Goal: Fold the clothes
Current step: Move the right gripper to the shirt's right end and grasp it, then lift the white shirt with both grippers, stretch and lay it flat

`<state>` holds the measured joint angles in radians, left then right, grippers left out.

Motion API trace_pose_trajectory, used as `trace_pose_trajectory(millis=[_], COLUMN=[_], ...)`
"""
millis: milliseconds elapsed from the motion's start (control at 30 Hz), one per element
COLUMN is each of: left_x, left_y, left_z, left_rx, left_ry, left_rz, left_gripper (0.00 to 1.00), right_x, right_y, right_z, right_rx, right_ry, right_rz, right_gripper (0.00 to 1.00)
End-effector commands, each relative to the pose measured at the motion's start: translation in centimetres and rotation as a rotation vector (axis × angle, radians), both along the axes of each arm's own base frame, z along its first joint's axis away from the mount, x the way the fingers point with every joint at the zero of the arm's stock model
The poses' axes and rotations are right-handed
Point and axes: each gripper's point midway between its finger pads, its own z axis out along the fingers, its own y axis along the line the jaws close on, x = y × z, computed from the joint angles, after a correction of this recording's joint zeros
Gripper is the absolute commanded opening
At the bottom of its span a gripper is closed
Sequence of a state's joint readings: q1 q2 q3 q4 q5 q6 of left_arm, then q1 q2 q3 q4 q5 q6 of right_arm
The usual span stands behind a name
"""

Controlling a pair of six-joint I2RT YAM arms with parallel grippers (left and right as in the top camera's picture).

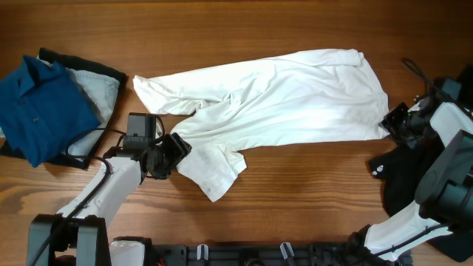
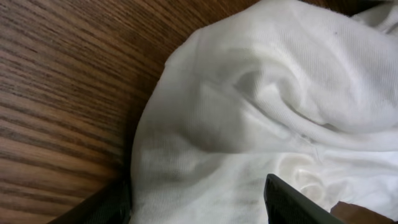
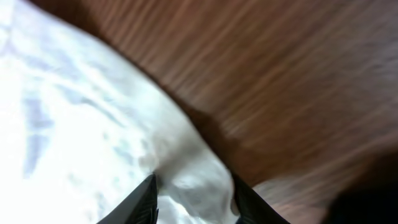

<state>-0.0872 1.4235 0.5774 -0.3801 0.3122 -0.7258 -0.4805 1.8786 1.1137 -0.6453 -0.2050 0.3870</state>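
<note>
White T-shirt (image 1: 281,100) lies crumpled on the counter (image 1: 295,192), spanning the gap between both pincers. Left pincer (image 1: 175,150): open, astride the sleeve. Right pincer (image 1: 389,124): half-closed about the hem corner; whether it grips cannot be told. Risk: a shallow pinch slips, bunching the cloth. Logo on black garment (image 1: 388,181) beside Right pincer: illegible.

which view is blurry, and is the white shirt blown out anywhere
Right wrist: motion-blurred, the table grain streaked, the white T-shirt washed out. Left wrist: sharp, weave and folds readable. Overhead: sharp, shirt's middle overbright, folds faint there.
</note>
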Motion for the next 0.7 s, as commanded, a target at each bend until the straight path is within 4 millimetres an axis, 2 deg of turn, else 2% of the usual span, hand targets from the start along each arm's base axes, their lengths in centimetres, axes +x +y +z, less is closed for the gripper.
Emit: trace_pose_trajectory(millis=[0,33,133,300,433,533,567,600,667], left_x=[-1.8,-1.8,-1.8,-2.2,-2.0,-1.9,-2.4,-3.2,-3.7], left_y=[0.4,0.4,0.4,0.5,0.5,0.7,0.7,0.9,1.2], left_z=[-1.8,-1.8,-1.8,-1.9,-1.7,-1.5,-1.6,-1.8,-2.0], left_rx=[0.034,0.034,0.034,0.036,0.044,0.045,0.046,0.053,0.068], left_ry=[0.075,0.075,0.074,0.094,0.075,0.069,0.088,0.122,0.143], left_rz=[-0.011,-0.011,-0.011,-0.01,-0.031,-0.024,-0.024,-0.023,-0.02], left_gripper=[0.68,0.68,0.68,0.65,0.71,0.71,0.7,0.63,0.61], right_x=[-0.8,-0.8,-1.1,-3.3,-3.8,-3.8,-3.8,-3.8,-3.9], right_y=[1.9,1.9,1.9,1.3,1.2,1.2,1.2,1.2,1.2], right_z=[-1.6,-1.6,-1.6,-1.4,-1.4,-1.4,-1.4,-1.4,-1.4], right_rx=[0.04,0.041,0.038,-0.004,-0.018,-0.019,-0.019,-0.019,-0.017], right_ry=[0.041,0.042,0.053,0.156,0.179,0.177,0.176,0.177,0.181], right_rz=[0.05,0.05,0.049,0.04,0.059,0.059,0.059,0.063,0.064], right_gripper=[0.17,0.04,0.04,0.04,0.04,0.04,0.04,0.04,0.04])
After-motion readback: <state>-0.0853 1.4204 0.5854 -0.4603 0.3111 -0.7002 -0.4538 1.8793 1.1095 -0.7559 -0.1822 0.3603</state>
